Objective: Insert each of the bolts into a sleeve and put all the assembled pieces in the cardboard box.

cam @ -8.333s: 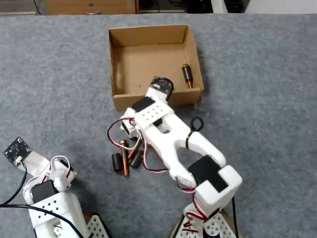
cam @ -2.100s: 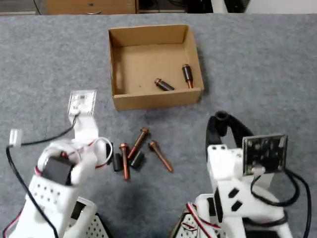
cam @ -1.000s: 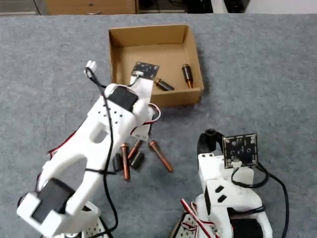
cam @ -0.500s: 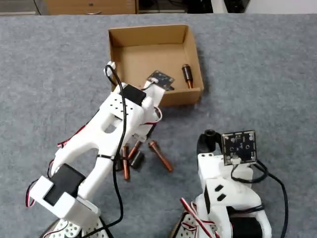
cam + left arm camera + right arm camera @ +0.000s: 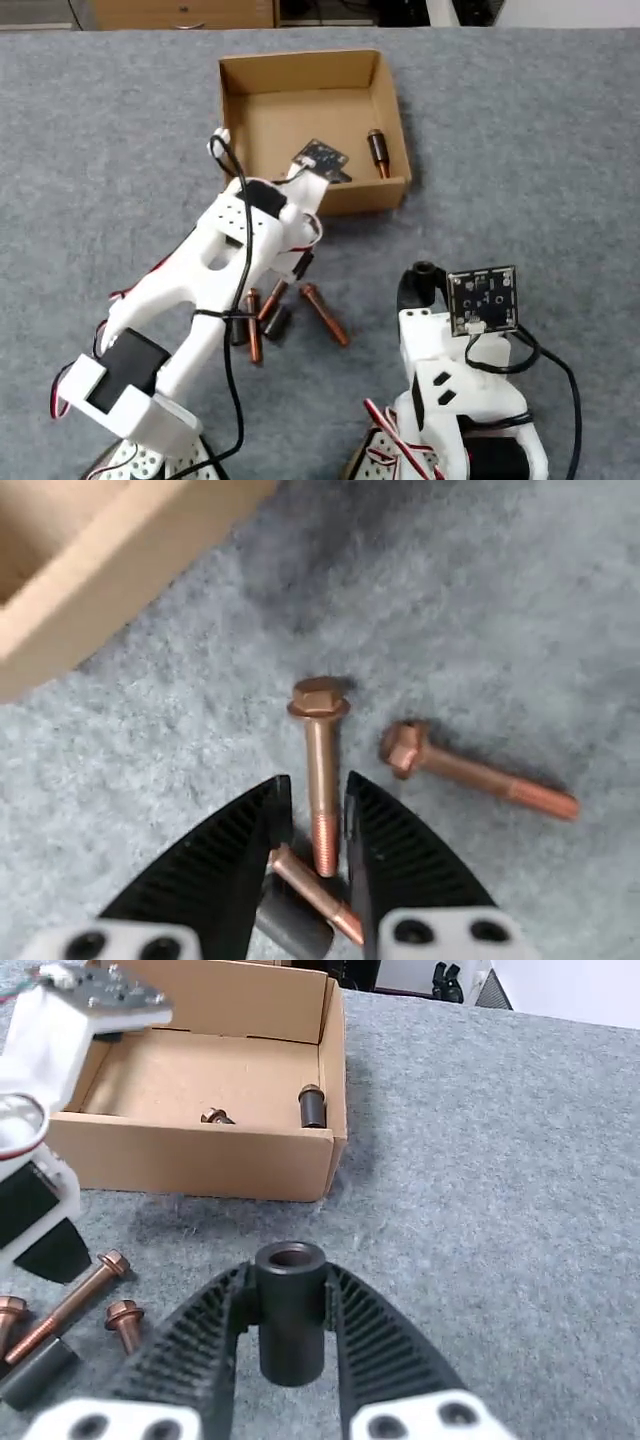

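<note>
Sleeve upright in right jaws — left jaws straddle bolt.

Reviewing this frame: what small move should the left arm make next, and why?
Probably close the left gripper on the bolt. Its open jaws straddle that bolt's shank without gripping it yet. The right gripper holds a sleeve with its bore up, seemingly ready to receive the bolt.

An open cardboard box is seen at upper centre, with two assembled pieces laid inside. Three copper bolts and two black sleeves are scattered below it. Another sleeve is held upright at lower right.
</note>
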Controlling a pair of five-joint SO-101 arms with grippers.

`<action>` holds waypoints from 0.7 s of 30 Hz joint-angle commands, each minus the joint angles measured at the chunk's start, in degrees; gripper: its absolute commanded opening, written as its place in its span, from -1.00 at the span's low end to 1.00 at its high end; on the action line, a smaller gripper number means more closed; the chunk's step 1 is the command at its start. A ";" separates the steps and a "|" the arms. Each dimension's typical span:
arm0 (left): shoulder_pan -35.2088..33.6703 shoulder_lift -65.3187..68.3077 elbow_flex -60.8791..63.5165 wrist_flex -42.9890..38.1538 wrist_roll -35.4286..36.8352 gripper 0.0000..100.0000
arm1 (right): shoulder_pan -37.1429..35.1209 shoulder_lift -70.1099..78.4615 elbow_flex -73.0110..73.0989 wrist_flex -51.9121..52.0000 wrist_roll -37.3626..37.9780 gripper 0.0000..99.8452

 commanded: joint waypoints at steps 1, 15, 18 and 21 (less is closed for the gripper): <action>-1.49 -0.31 1.23 -2.11 -0.35 -0.81 | 1.01 -6.20 0.13 0.09 0.26 -1.00; -1.23 -0.22 5.98 -8.00 -0.09 -0.81 | 0.84 -6.20 0.22 0.09 0.26 -1.00; -1.32 -0.22 8.18 -10.02 -0.18 -0.81 | 0.84 -6.20 0.22 0.09 0.26 -1.00; -0.97 -0.22 8.62 -10.90 -0.09 -0.81 | 0.84 -6.20 0.92 0.09 0.26 -1.00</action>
